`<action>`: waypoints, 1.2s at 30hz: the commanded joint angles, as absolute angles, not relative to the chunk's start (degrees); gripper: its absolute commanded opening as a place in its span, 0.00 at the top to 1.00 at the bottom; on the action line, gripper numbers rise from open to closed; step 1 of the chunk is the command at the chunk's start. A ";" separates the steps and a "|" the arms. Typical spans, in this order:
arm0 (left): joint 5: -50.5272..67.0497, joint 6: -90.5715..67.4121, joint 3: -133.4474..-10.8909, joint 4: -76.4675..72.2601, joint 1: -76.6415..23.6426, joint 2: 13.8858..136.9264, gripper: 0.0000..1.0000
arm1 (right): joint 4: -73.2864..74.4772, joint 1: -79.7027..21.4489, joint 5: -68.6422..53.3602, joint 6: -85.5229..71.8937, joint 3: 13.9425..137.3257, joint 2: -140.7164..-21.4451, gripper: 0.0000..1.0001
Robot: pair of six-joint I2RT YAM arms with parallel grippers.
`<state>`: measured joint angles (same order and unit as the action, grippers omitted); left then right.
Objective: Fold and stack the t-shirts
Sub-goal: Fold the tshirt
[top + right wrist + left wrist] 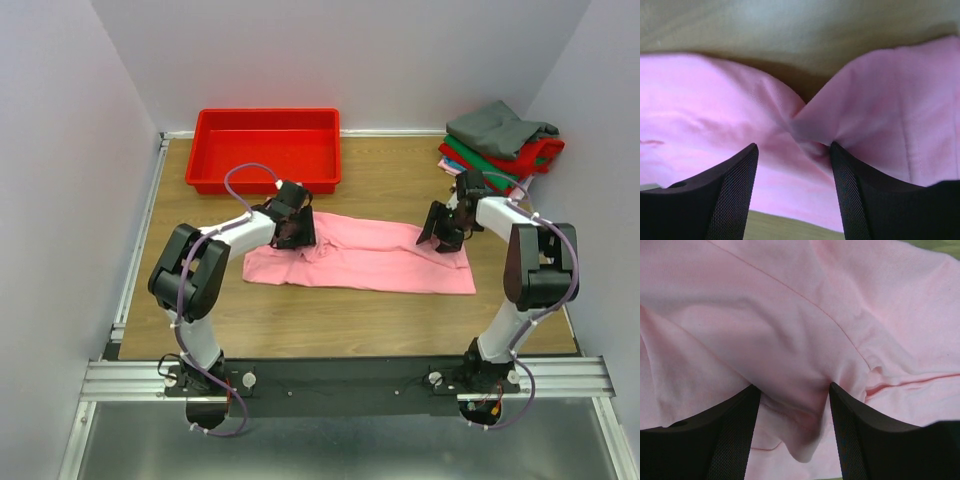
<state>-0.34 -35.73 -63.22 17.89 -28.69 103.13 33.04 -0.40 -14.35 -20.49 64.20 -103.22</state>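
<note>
The light pink t-shirt lies folded into a long band across the middle of the table. My left gripper is down on its upper left part, and my right gripper is down on its upper right corner. In the left wrist view the left gripper stands open, with a loose fold of the pink t-shirt sagging between the fingers. In the right wrist view the right gripper also stands open, with a twisted ridge of the pink t-shirt against its right finger. A stack of folded t-shirts, grey on top of green and red, sits at the back right.
A red plastic tray stands at the back, left of centre. Bare wooden tabletop shows in front of the pink shirt. White walls close the table on the left, back and right.
</note>
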 commanded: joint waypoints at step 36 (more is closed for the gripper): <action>2.29 -16.18 -99.55 29.35 -43.59 133.40 0.36 | 45.18 -15.73 -13.53 -41.40 36.74 -74.09 0.33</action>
<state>-0.89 -18.87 -96.29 21.67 -43.03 126.72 43.94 -15.14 -14.37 -39.77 37.95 -75.85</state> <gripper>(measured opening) 0.645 0.673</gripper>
